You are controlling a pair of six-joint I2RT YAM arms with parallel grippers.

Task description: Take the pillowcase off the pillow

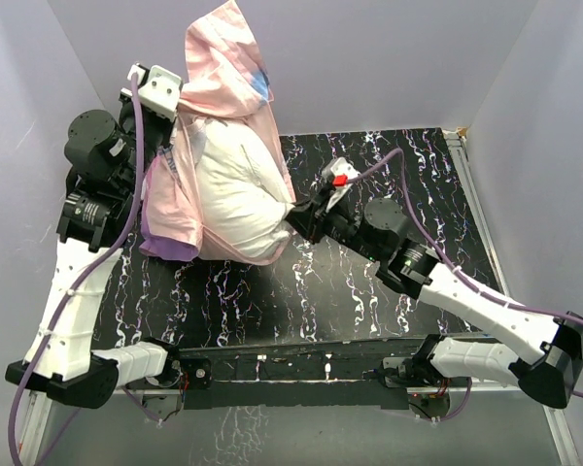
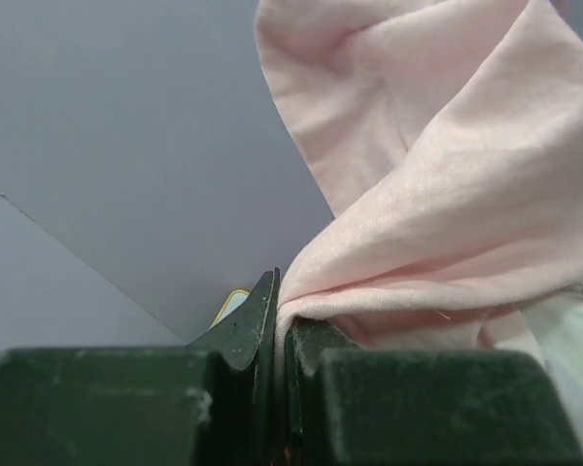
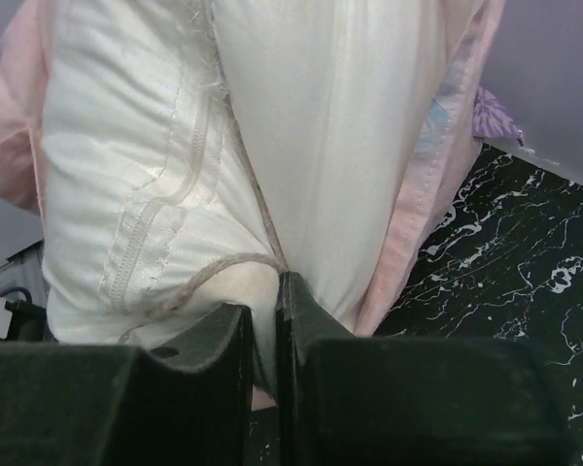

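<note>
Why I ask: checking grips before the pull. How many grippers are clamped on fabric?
2. The left gripper, raised at far left, pinches the pillowcase; the right gripper, mid-table, pinches an edge of the pillow.

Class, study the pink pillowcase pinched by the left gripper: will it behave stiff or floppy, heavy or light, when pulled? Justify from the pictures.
Probably floppy: the pillowcase bunches into soft folds at the left gripper and drapes round the pillow. Likely light: a thin pinch holds it raised. It may drag on the pillow, which the right gripper clamps.
</note>
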